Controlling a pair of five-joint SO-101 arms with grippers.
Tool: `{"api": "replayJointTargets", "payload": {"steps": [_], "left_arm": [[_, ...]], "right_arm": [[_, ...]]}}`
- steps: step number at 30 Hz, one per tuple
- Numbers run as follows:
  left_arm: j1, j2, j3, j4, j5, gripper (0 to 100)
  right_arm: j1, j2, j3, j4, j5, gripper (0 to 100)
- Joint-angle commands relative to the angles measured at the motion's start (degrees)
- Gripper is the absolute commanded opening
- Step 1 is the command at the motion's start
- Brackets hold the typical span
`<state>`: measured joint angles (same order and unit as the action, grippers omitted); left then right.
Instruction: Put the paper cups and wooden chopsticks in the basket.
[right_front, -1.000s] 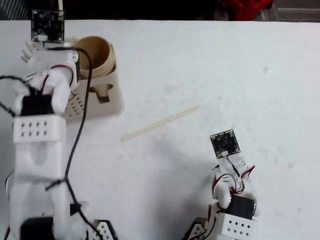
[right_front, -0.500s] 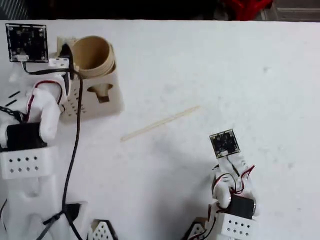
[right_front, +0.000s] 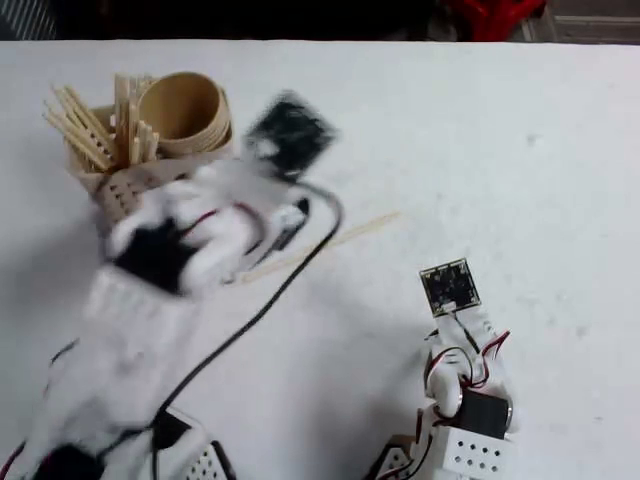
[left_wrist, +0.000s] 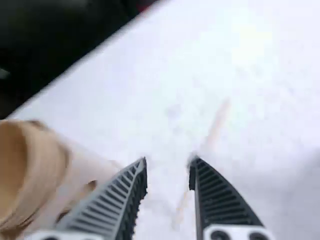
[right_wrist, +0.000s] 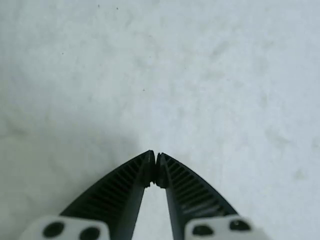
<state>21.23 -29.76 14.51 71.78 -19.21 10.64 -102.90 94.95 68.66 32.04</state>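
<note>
A pale perforated basket (right_front: 130, 185) stands at the table's far left and holds nested paper cups (right_front: 185, 105) and a bundle of wooden chopsticks (right_front: 85, 125). One loose chopstick (right_front: 345, 235) lies slanted on the white table to the basket's right. My left arm (right_front: 170, 250) stretches, blurred, across the basket's front towards that stick. The left gripper (left_wrist: 167, 167) is open and hangs above the loose chopstick (left_wrist: 215, 127), with the cups (left_wrist: 25, 170) to one side. My right gripper (right_wrist: 154, 161) is shut and holds nothing, low over bare table near the front edge.
The right arm (right_front: 465, 385) sits at the front right, well apart from the stick. A black cable (right_front: 270, 300) trails from the left arm across the table. The table's dark far edge (right_front: 330, 25) runs along the back.
The left arm has swung from the basket's left side to the right, across its front and towards the loose chopstick. The bundle of chopsticks in the basket is now uncovered. The right arm stayed still.
</note>
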Motion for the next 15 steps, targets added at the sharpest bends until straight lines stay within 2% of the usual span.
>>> {"api": "replayJointTargets", "payload": {"steps": [1,9,15], "left_arm": [[1.5,14.5,-4.1,-1.6,-2.8,15],[1.6,44.0,-17.7,-3.9,-7.6,15],[3.2,56.7,-25.4,-3.8,-7.7,15]], "right_arm": [[-0.4,-0.3,-0.2,0.0,0.4,2.1],[-0.4,-0.3,-0.2,0.0,0.4,2.1],[-0.4,-0.3,-0.2,0.0,0.4,2.1]]}}
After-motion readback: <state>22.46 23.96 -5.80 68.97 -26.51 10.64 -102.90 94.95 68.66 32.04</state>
